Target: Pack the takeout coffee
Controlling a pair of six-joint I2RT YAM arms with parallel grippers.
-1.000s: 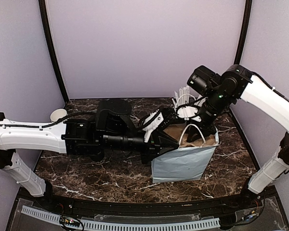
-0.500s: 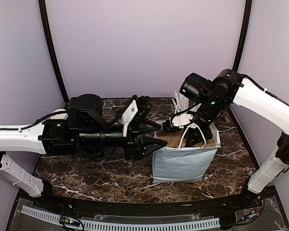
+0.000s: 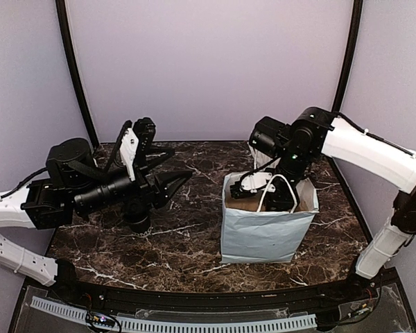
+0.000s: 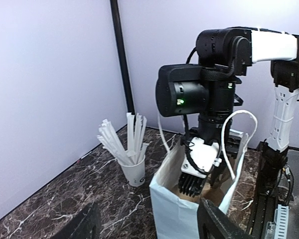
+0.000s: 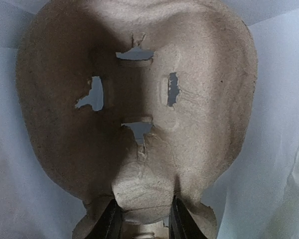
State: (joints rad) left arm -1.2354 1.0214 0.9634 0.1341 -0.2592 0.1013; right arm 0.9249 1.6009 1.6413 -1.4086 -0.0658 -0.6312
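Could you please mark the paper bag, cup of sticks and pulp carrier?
paper bag (image 3: 263, 236): top external view, front wall.
cup of sticks (image 4: 134, 173): left wrist view, cup side.
pulp carrier (image 5: 204, 99): right wrist view, right half.

The right hand grips a brown pulp tray by its edge.

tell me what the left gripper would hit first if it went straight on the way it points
Most likely the white paper bag, near its rim, facing the open left gripper. Behind that wall is the right gripper, shut on the pulp tray. Depth is unclear.
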